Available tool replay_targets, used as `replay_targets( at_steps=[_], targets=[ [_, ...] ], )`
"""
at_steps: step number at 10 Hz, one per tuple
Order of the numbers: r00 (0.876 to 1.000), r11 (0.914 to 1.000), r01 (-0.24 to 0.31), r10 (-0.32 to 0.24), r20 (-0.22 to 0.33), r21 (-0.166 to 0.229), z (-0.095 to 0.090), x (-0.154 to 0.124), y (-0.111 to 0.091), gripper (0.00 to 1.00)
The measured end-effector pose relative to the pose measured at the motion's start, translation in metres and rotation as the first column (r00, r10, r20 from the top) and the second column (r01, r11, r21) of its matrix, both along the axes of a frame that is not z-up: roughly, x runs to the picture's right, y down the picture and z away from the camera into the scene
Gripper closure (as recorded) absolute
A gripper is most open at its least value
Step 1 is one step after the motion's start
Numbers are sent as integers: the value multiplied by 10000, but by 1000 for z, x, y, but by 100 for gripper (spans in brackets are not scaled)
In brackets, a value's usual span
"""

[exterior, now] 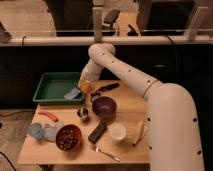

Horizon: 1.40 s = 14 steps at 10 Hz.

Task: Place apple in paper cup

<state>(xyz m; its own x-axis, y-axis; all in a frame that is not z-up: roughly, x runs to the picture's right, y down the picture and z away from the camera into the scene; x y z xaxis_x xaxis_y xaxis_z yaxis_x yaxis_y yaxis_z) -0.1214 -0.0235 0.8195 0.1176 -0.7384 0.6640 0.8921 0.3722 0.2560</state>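
The gripper is shut with no apple in it, raised off the worktop beside the green tray, well apart from the paper cup.

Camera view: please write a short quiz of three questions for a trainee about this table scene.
1. True or false: the apple already lies in the paper cup.
2. Where is the gripper? A) by the green tray's right edge, shut, with no apple; B) inside the paper cup; C) at the tray's left end.
3. Fill in: between the gripper and the paper cup stands the ___ bowl.
Key: 1 false; 2 A; 3 purple (the purple bowl).
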Motion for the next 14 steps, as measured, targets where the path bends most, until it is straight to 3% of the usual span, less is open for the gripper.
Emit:
replay_targets(
  at_steps=[4,8,14],
  targets=[
    [9987,9991,412,-410,299,-60,-12,-24,13,98],
    [9975,9978,620,-611,346,-253,-35,-10,31,98],
    [9897,9890,1336,-1297,603,-643,-70,-1,59,98]
  ],
)
